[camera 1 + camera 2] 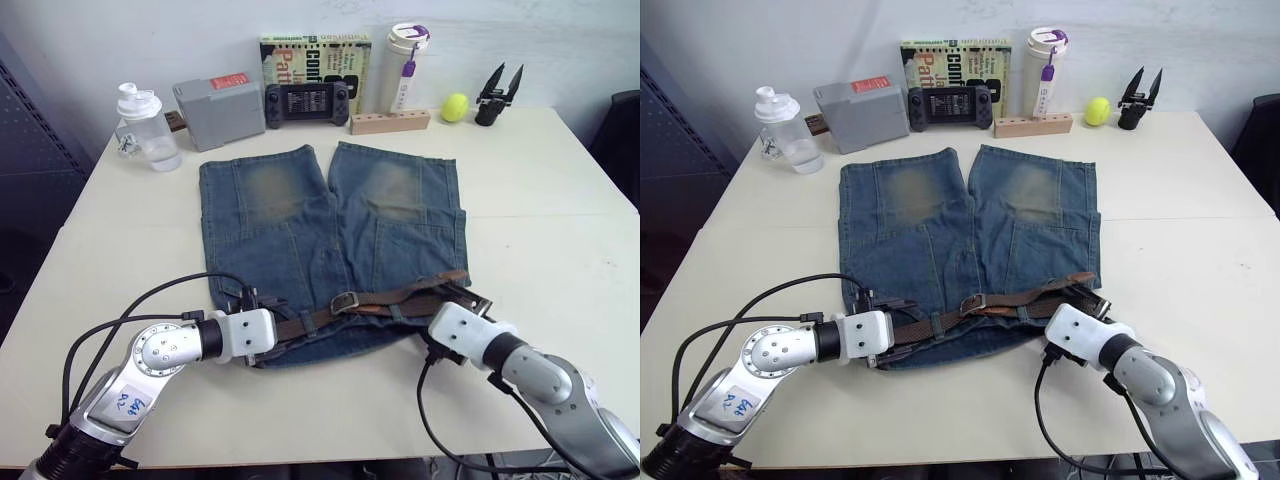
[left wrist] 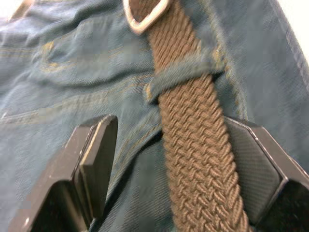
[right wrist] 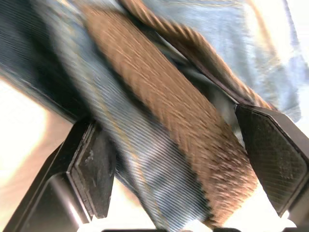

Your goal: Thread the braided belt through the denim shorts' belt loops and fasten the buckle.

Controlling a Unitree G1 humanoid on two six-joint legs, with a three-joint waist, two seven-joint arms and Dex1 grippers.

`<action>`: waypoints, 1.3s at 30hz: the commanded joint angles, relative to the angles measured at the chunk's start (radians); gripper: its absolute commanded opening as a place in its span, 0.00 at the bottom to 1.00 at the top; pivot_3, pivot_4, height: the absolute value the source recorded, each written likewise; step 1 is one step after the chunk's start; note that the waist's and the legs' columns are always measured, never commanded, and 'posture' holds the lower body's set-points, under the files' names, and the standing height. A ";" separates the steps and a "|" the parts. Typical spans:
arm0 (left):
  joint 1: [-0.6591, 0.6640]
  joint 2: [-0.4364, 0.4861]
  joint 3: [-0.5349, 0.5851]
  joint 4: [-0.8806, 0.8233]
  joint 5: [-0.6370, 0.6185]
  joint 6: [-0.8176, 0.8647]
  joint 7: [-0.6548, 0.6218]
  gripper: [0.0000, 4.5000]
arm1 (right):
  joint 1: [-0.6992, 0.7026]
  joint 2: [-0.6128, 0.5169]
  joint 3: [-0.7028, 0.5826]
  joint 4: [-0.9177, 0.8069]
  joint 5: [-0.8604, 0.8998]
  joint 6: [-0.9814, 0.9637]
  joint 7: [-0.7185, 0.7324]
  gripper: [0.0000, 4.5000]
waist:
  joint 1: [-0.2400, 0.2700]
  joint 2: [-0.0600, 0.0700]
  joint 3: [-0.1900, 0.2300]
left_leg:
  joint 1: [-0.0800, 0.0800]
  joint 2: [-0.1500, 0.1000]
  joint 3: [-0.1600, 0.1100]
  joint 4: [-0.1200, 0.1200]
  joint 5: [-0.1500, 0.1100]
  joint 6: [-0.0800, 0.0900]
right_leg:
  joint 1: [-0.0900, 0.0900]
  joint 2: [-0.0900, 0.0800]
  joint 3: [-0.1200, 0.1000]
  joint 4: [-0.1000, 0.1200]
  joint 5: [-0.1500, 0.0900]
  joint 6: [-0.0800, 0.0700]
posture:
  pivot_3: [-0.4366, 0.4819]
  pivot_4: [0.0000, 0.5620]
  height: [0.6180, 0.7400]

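Note:
The denim shorts [image 1: 330, 220] lie flat on the table, legs pointing away and waistband toward me. Along the waistband runs the braided belt [image 1: 400, 298], with the buckle [image 1: 345, 300] near the middle. My left gripper [image 1: 278, 335] sits at the waistband's left part. In the left wrist view it [image 2: 171, 123] is open, its fingers [image 2: 96, 159] on either side of the belt [image 2: 193, 145], which passes under a belt loop [image 2: 181, 75] below the buckle [image 2: 145, 14]. At the waistband's right end my right gripper [image 1: 462, 300] is open too, belt [image 3: 169, 111] and denim between its fingers [image 3: 270, 150].
Along the table's far edge stand a clear bottle [image 1: 147, 128], a grey box [image 1: 218, 112], a game controller [image 1: 307, 100], a book [image 1: 315, 60], a white tumbler [image 1: 405, 65], a wooden block [image 1: 390, 122], a tennis ball [image 1: 455, 106] and a black spare gripper [image 1: 497, 95].

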 commanded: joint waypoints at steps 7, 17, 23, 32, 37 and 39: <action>0.040 -0.066 0.031 0.139 0.124 -0.097 0.170 0.81 | 0.142 -0.012 -0.007 -0.063 -0.108 -0.111 -0.001 0.90 | 0.003 0.006 -0.004 | 0.001 0.001 -0.002 0.000 0.000 0.000 | 0.002 0.000 -0.001 0.000 0.000 0.000 | 0.48 0.27 0.88; 0.187 -0.157 0.056 0.091 0.143 -0.239 0.311 0.81 | 0.105 0.082 0.022 -0.176 -0.078 -0.111 0.000 0.90 | -0.001 0.008 -0.003 | 0.001 0.007 -0.002 0.000 -0.001 0.000 | 0.002 0.000 -0.002 0.000 -0.001 -0.002 | 0.48 0.27 0.88; 0.207 -0.190 0.057 0.109 0.186 -0.282 0.354 0.81 | 0.114 0.104 0.020 -0.206 -0.047 -0.133 0.049 0.90 | 0.001 0.009 -0.002 | 0.000 0.008 -0.002 0.000 -0.003 0.002 | 0.000 0.000 -0.004 -0.001 -0.002 -0.003 | 0.48 0.27 0.88; 0.218 -0.222 0.075 0.110 0.194 -0.286 0.363 0.81 | 0.091 0.102 -0.003 -0.117 -0.154 -0.123 0.022 0.90 | 0.001 0.010 -0.002 | 0.000 0.008 -0.002 0.000 -0.004 0.003 | 0.000 -0.001 -0.004 -0.001 -0.002 -0.003 | 0.48 0.27 0.88; 0.224 -0.225 0.085 0.104 0.197 -0.291 0.360 0.81 | 0.091 0.113 0.013 -0.099 -0.194 -0.132 0.014 0.79 | 0.001 0.010 -0.002 | 0.000 0.008 -0.002 0.000 -0.004 0.003 | 0.000 -0.001 -0.004 -0.001 -0.002 -0.003 | 0.48 0.27 0.88; 0.226 -0.226 0.091 0.101 0.195 -0.294 0.362 0.81 | 0.095 0.115 0.025 -0.092 -0.205 -0.134 0.018 0.62 | 0.000 0.010 -0.002 | 0.000 0.008 -0.002 0.000 -0.004 0.003 | 0.000 -0.001 -0.004 -0.001 -0.002 -0.003 | 0.48 0.27 0.88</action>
